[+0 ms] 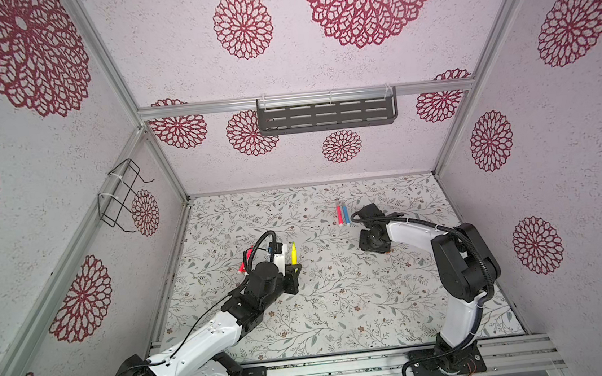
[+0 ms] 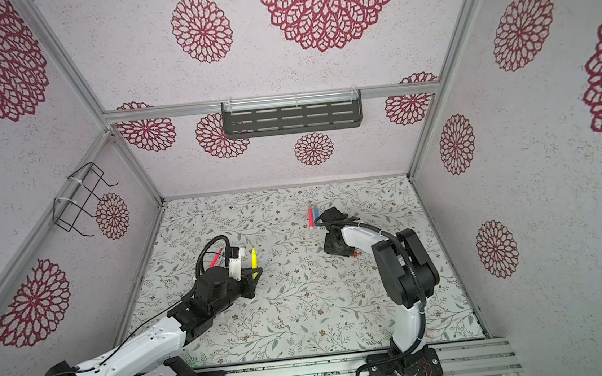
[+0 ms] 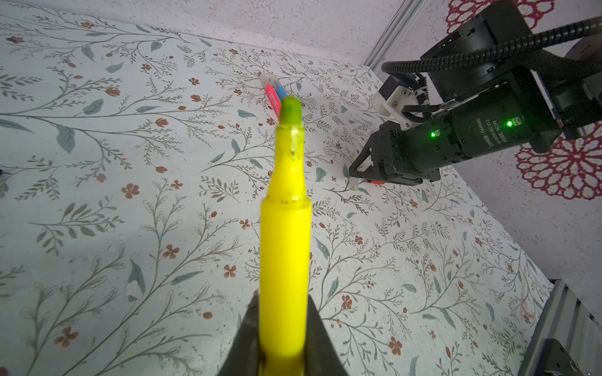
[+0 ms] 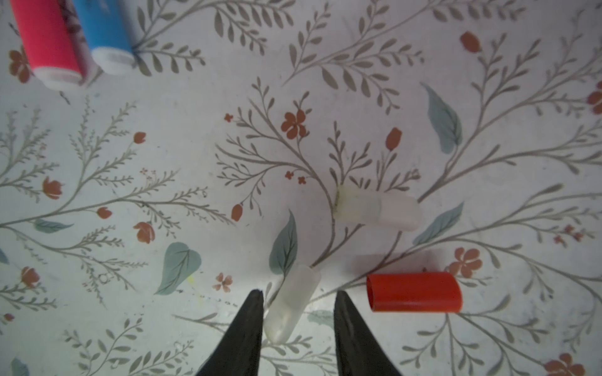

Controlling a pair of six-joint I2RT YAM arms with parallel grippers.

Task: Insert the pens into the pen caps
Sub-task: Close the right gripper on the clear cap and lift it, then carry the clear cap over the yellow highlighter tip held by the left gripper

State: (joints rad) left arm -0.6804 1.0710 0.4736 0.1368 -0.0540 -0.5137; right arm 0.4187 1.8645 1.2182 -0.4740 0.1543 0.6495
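Hovering over floral mat [image 1: 341,305], left pincer [image 3: 282,302] pinches yellow pen [image 3: 285,244]; right pincer [image 4: 298,293] stands spread around pale cap [image 4: 286,312]

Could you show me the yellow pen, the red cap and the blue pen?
yellow pen [image 3: 283,247]: left wrist view, middle of its barrel.
red cap [image 4: 413,292]: right wrist view, middle of its side.
blue pen [image 4: 104,29]: right wrist view, barrel near its white end.
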